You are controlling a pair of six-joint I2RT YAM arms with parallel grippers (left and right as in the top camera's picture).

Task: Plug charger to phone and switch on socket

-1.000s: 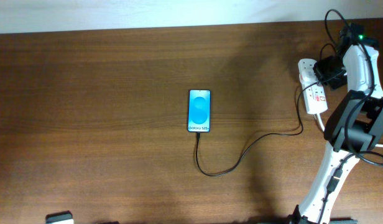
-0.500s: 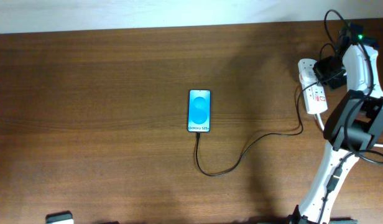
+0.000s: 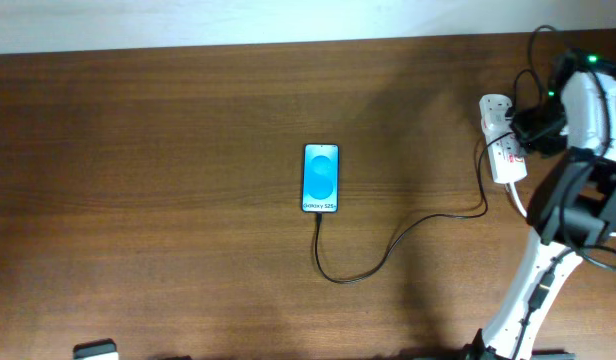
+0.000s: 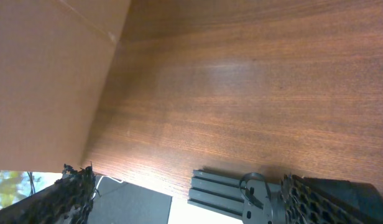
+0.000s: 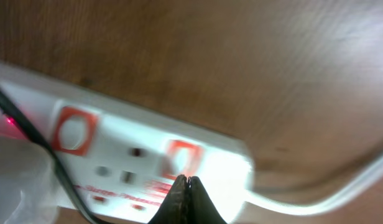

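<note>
The phone (image 3: 321,178) lies face up mid-table, its blue screen lit. The charger's thin black cable (image 3: 388,248) runs from the phone's near end in a loop to the right, up to the white socket (image 3: 502,142) at the far right. In the right wrist view the socket (image 5: 110,149) shows red-ringed switches and a small red light at its left; the black cable (image 5: 48,162) crosses it. My right gripper (image 5: 187,182) is shut and empty, its tips just over the socket face beside a red switch (image 5: 182,158). My left gripper's fingers (image 4: 70,193) stand wide apart, holding nothing.
The socket's thick white lead (image 5: 341,186) curves off to the right. My right arm (image 3: 578,190) stands along the table's right edge. The left wrist view shows bare wood (image 4: 253,93) and a black mount (image 4: 229,190) at the table's near edge.
My right gripper has shifted a little toward the table's near edge over the socket. Phone and cable have not moved.
</note>
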